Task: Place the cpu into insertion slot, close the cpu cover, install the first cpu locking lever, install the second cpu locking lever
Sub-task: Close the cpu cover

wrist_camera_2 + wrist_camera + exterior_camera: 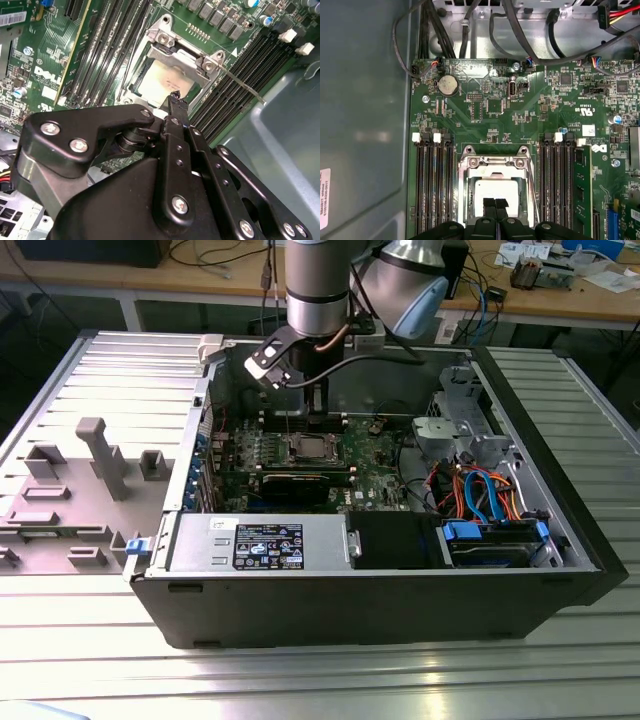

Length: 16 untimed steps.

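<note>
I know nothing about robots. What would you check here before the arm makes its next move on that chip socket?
1. Cpu seated in insertion slot: ok.
2. Cpu cover over the cpu: ok.
3. Locking lever latched: not ok, one juts out over the memory slots.
4. Hand shut, empty, at the socket's edge: ok.
5. Cables clear of the socket: ok.

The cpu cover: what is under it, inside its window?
Through the window of the cpu cover the cpu shows its pale metal top. The cpu's edges lie hidden under the frame, and the gripper covers part of it.
</note>
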Each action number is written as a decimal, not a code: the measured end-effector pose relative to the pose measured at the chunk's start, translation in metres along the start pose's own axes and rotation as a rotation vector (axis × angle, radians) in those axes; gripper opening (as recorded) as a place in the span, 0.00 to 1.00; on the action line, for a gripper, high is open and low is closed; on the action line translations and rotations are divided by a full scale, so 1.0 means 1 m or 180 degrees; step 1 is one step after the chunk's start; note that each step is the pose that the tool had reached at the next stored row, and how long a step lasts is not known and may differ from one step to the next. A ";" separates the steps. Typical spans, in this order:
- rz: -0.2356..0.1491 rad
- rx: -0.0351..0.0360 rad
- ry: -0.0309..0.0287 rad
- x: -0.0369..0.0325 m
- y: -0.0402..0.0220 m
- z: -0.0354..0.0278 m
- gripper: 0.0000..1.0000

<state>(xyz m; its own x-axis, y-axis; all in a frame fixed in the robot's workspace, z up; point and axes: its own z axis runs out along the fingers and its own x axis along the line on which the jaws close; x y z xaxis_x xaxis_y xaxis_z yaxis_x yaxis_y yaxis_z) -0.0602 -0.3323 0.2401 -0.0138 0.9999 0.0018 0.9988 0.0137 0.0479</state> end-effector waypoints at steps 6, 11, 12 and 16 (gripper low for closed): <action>0.0000 0.0000 0.0000 0.0000 -0.0023 0.0001 0.11; 0.0000 0.0000 0.0000 0.0000 -0.0026 0.0001 0.11; 0.0000 0.0000 0.0000 0.0000 -0.0026 0.0001 0.11; 0.0000 0.0000 0.0000 0.0000 -0.0026 0.0001 0.11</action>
<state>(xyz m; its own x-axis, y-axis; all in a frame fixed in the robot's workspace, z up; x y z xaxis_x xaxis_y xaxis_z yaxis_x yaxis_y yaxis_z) -0.0628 -0.3323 0.2399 -0.0138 0.9999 0.0018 0.9988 0.0137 0.0479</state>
